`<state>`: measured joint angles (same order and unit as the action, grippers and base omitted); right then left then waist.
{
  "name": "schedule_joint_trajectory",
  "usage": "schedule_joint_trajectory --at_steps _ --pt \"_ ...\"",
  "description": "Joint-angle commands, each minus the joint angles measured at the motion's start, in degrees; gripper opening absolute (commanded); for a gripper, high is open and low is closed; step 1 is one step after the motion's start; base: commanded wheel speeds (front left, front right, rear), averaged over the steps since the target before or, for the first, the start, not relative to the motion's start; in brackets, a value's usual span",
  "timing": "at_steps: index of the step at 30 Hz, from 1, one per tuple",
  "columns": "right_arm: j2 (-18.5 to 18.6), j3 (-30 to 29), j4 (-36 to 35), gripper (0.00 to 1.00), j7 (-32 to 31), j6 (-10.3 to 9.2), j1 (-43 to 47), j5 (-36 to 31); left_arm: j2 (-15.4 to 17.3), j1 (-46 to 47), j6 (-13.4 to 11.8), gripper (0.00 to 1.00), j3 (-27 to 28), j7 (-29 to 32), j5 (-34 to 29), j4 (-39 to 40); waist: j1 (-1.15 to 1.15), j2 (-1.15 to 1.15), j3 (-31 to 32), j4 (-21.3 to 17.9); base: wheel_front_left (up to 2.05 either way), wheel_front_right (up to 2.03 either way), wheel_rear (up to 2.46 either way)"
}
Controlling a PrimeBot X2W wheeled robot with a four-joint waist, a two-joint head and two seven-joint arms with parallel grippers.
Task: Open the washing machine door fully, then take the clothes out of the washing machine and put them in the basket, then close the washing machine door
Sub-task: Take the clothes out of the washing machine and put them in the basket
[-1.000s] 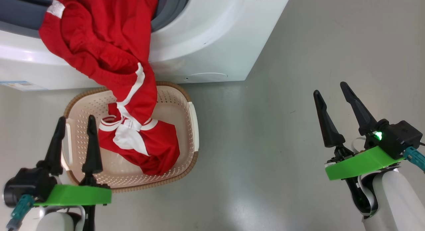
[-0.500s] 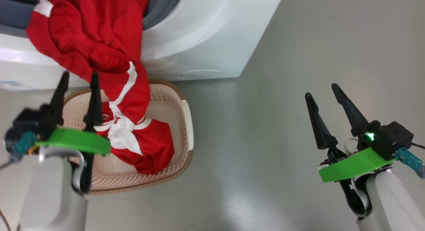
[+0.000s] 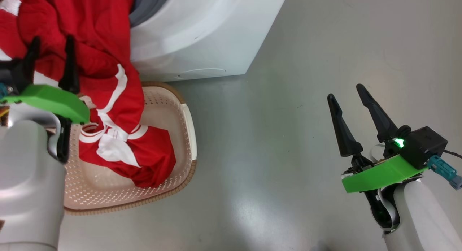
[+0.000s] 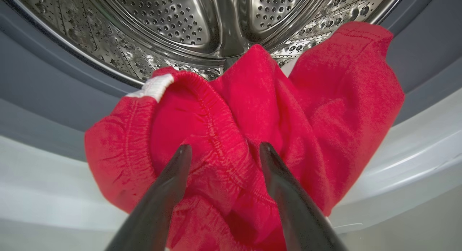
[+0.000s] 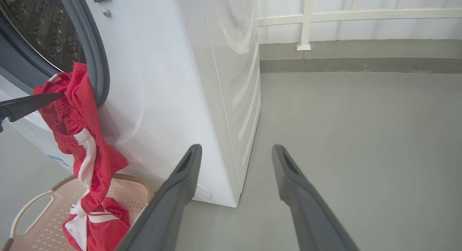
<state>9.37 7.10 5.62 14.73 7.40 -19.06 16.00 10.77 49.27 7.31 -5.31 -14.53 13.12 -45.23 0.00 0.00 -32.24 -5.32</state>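
The red clothes (image 3: 104, 52) with white stripes hang from the grey drum mouth of the white washing machine (image 3: 202, 30), their lower end piled in the cream basket (image 3: 190, 128) on the floor below. My left gripper (image 3: 52, 39) is open, in front of the bunched cloth at the mouth. In the left wrist view its two fingers (image 4: 224, 147) frame a fold of the clothes (image 4: 231, 113) below the steel drum (image 4: 173, 23); contact is unclear. My right gripper (image 3: 344, 91) stands open over bare floor, far right. The washing machine door is out of view.
Grey floor (image 3: 274, 142) spreads to the right of the machine and basket. In the right wrist view the right gripper (image 5: 236, 148) points past the machine's side panel (image 5: 231, 81) toward a white railing (image 5: 305, 23) at the back wall.
My left gripper moved from beside the basket forward to the cloth at the drum mouth, staying open. The camera turned, shifting the scene left. The right arm and clothes kept still.
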Motion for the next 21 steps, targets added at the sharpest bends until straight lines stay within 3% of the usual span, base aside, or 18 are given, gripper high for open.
schedule_joint_trajectory --at_steps 1,14,15,17,18,21 --pt "-0.2 1.4 -1.3 1.0 0.3 0.09 0.4 -0.1 2.8 1.9 0.2 1.0 1.1 -0.5 -0.8 -0.9 0.0 0.0 -0.4 -0.5 0.0 0.0 0.0" --pt "-0.7 1.8 -1.2 1.0 0.3 0.09 -0.5 0.0 3.4 9.3 0.2 1.0 -1.6 -0.5 -0.7 -11.6 0.0 0.0 -1.3 -1.9 0.0 0.0 0.0" --pt "-0.8 1.8 -1.2 1.0 0.3 0.09 -0.6 0.0 3.5 9.6 0.2 0.88 -1.8 -0.5 -0.7 -12.1 0.0 0.0 -1.3 -2.0 0.0 0.0 0.0" --pt "-0.8 1.8 -1.1 1.0 0.3 0.09 -0.6 0.0 3.6 10.1 0.2 0.24 -2.2 -0.5 -0.6 -12.9 0.0 0.0 -1.3 -2.1 0.0 0.0 0.0" --pt "-0.8 1.8 -1.1 1.0 0.3 0.09 -0.7 0.0 3.7 10.3 0.2 0.02 -2.3 -0.5 -0.5 -13.1 0.0 0.0 -1.2 -2.1 0.0 0.0 0.0" --pt "-0.9 1.6 -1.1 1.0 0.3 0.09 -0.7 -0.1 3.7 10.6 0.2 0.0 -2.6 -0.5 -0.3 -13.5 0.0 0.0 -1.2 -2.1 0.0 0.0 0.0"
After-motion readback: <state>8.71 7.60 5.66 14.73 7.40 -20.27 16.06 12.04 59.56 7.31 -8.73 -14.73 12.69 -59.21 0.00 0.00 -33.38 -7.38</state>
